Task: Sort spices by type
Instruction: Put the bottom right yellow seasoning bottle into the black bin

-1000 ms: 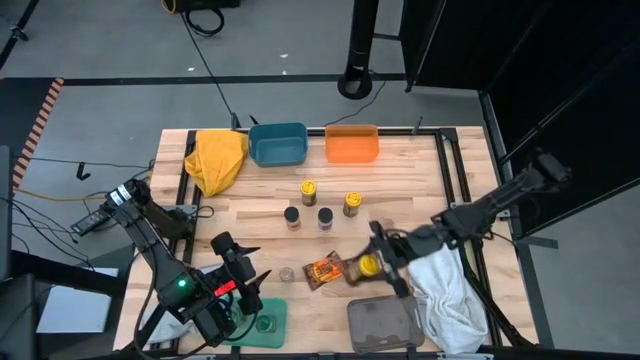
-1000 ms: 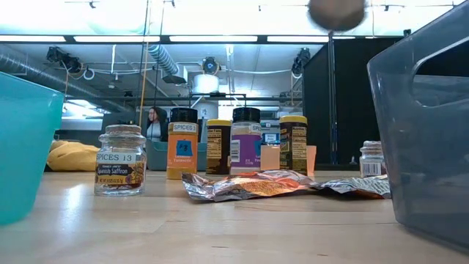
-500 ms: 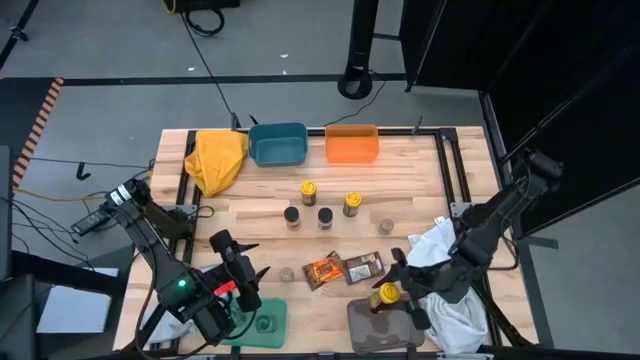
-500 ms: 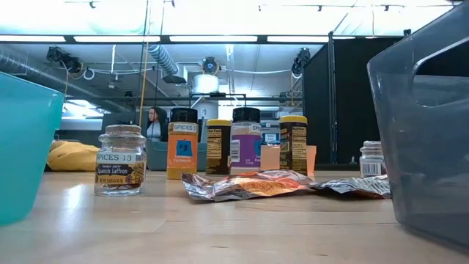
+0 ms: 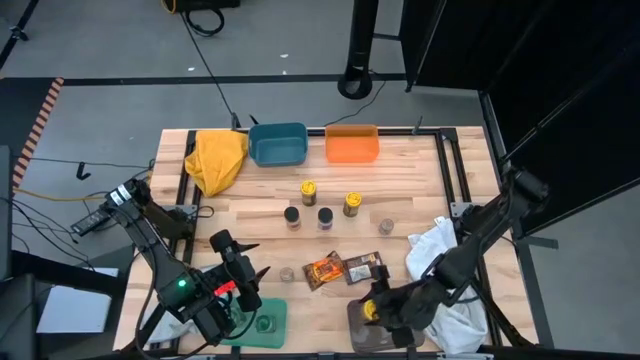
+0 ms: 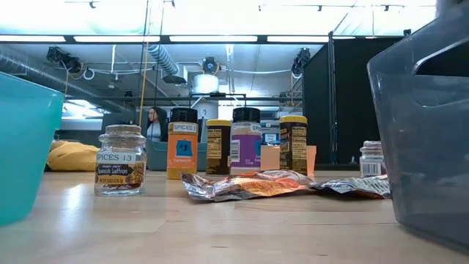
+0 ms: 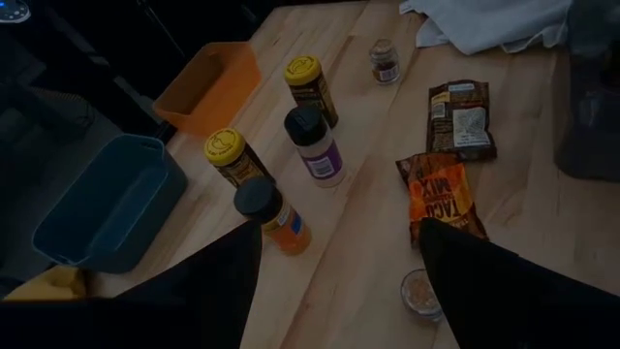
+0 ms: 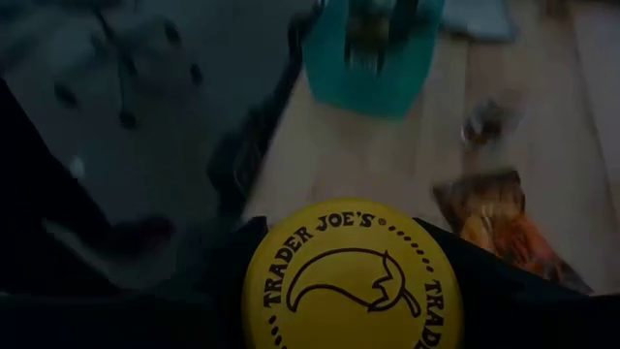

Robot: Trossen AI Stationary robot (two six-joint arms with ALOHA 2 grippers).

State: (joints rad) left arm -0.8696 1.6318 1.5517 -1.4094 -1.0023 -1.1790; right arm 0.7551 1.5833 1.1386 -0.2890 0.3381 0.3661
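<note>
- Yellow lid fills your right wrist view: the right gripper pinches a yellow-lidded jar, a finger on either side of it
- In the high view that jar hangs over the far-left corner of the grey bin, at the table's front edge
- Your left gripper waits above the front left of the table, fingers spread with nothing between them, just beside the green tray
- A small clear jar sits in that tray
- On the wood ahead of the bin lie two packets side by side, the orange one and the brown one, touching or nearly so
- A small saffron jar stands just left of the orange packet; you can read its label in the low view
- Mid-table stand four taller jars in a loose cluster: two yellow-lidded and two dark-lidded
- A small clear-lidded jar stands apart to their right, near the white cloth
- At the far edge you have a blue bin, an orange bin and a yellow cloth
- A person shows in the room behind
</note>
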